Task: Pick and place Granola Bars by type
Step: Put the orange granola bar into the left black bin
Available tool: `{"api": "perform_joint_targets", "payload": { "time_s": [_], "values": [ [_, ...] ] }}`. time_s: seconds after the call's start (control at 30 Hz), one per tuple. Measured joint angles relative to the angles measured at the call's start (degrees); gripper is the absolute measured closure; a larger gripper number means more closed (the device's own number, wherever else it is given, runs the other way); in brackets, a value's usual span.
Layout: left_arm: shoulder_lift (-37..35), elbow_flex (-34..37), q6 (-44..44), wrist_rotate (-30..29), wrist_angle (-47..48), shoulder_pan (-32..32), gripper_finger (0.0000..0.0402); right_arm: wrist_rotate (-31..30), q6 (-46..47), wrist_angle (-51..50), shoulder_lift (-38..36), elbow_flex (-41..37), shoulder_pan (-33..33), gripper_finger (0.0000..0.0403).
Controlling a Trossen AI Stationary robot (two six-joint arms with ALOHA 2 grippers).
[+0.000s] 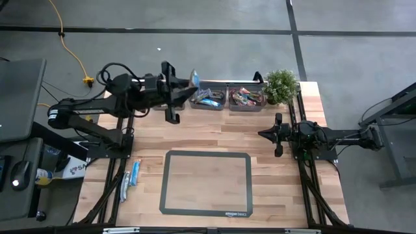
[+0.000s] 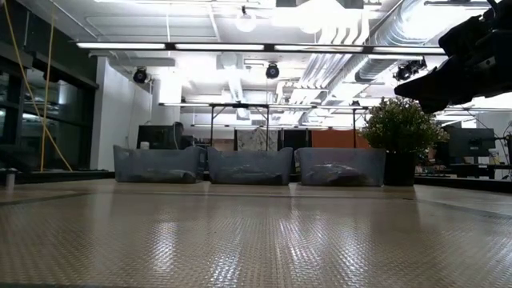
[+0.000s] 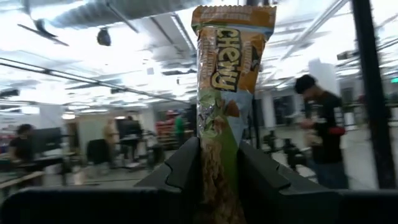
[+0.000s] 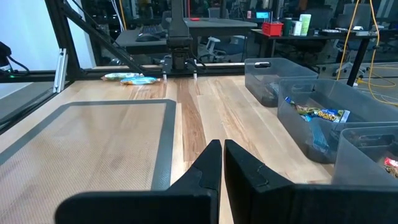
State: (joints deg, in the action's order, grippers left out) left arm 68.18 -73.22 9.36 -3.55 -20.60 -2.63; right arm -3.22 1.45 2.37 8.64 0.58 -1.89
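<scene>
My left gripper [image 1: 186, 91] is raised at the table's far side, by the grey bins, and is shut on a tan, brown and green granola bar [image 3: 227, 93]. That bar [image 1: 193, 78] shows just past the fingers in the high view. Blue bars fill the middle bin [image 1: 211, 99], and red-pink ones fill the bin [image 1: 246, 99] to its right. More bars [image 1: 133, 172] lie flat on the table's left side. My right gripper [image 4: 221, 158] is shut on nothing and hovers near the table's right side [image 1: 268, 134]. My left gripper pinches the tan bar between its two fingers [image 3: 183, 168], at the bar's lower part [image 3: 217, 162]. The rest of the wrapper juts out past the fingertips to its crimped end [image 3: 233, 15]. The bar is lifted clear of the table and the bins.
Three clear grey bins [image 2: 250, 166] stand in a row along the far edge, with a potted plant [image 1: 281, 84] at their right end. A grey-bordered mat [image 1: 207, 182] lies on the near middle of the table. People stand in the room beyond.
</scene>
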Motion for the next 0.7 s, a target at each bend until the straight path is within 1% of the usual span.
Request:
{"api": "perform_joint_targets", "payload": {
  "time_s": [0.13, 0.2, 0.27, 0.33, 0.4, 0.5, 0.63, 0.7],
  "values": [
    [-0.34, 0.05, 0.96, -1.9, 1.31, 0.0, 0.0312, 0.0, 0.0, 0.02, 0.0, 0.0, -0.01, 0.04],
    [-0.61, 0.03, 1.73, -3.84, 1.33, 0.0, 0.0312, -0.01, 0.0, 0.02, 0.0, -0.01, 0.0, 0.04],
    [-0.96, -0.01, 2.69, -6.6, 1.9, 0.0, 0.0312, 0.0, 0.0, 0.02, 0.0, 0.0, 0.0, 0.0401],
    [-1.39, 0.05, 4.71, -10.65, 2.7, 0.0, 0.0312, 0.0, 0.0, 0.02, 0.0, 0.0, 0.0, 0.04],
    [-2.12, 0.03, 8.29, -15.83, 2.85, 0.02, 0.0312, 0.0, 0.0, 0.0, 0.0, 0.0, -0.01, 0.04],
    [-3.21, -0.01, 14.31, -25.23, 2.92, 0.02, 0.0312, 0.0, -0.01, 0.01, 0.0, -0.01, 0.0, 0.0401],
    [-3.7, -0.01, 23.43, -40.29, 2.12, -0.03, 0.0312, 0.0, 0.0, 0.02, 0.0, 0.0, -0.02, 0.04],
    [-3.69, -0.01, 27.88, -45.24, 1.17, -0.95, 0.0312, 0.0, -0.01, 0.0, 0.0, -0.02, 0.0, 0.04]
  ]
}}
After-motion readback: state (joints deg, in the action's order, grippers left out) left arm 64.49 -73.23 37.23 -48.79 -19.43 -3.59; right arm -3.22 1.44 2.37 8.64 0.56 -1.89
